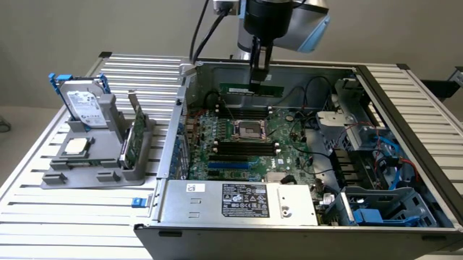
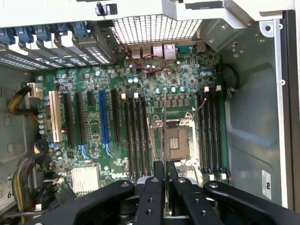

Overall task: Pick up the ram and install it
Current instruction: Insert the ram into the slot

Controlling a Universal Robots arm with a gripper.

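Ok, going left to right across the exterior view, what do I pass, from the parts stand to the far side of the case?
The hard drive → green card → ram, gripped in the end effector → blue cables.

Slatted metal table (image 1: 65,219). On it: open PC case (image 1: 289,244); grey stand (image 1: 79,179) beside it; small blue clip (image 1: 137,201) near the case's corner.

The fingers (image 1: 256,67) cover the middle of the ram (image 1: 274,89)
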